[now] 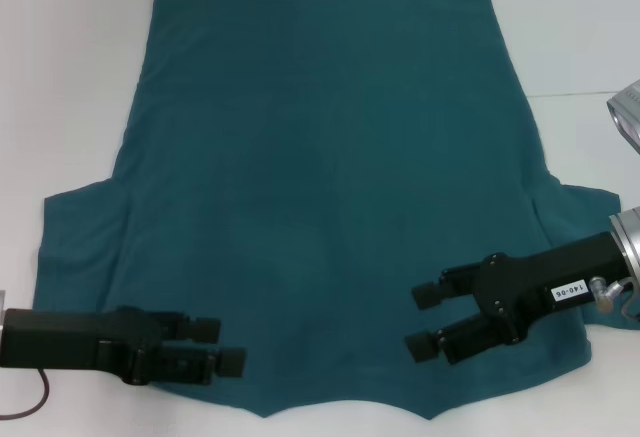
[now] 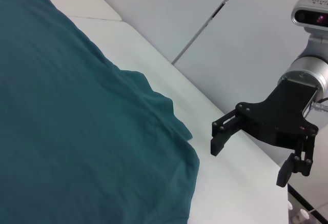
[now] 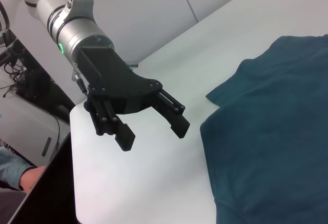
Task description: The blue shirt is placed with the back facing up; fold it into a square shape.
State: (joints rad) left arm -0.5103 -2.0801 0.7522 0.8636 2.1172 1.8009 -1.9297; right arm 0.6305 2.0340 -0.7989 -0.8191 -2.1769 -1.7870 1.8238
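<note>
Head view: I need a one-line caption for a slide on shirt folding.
Blue shirt spread flat on white table, open left gripper and right gripper above its near edge.

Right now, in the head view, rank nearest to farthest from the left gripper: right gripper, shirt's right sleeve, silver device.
From the left gripper:
1. right gripper, over the blue shirt, near right.
2. right sleeve, at the shirt's right edge.
3. silver device, far right, off the shirt.

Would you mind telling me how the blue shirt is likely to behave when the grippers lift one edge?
The blue shirt lies flat with soft ripples at its sleeves, so it will probably droop and sag. Being thin cloth, it looks light, and may drag across the smooth table rather than lift cleanly.
</note>
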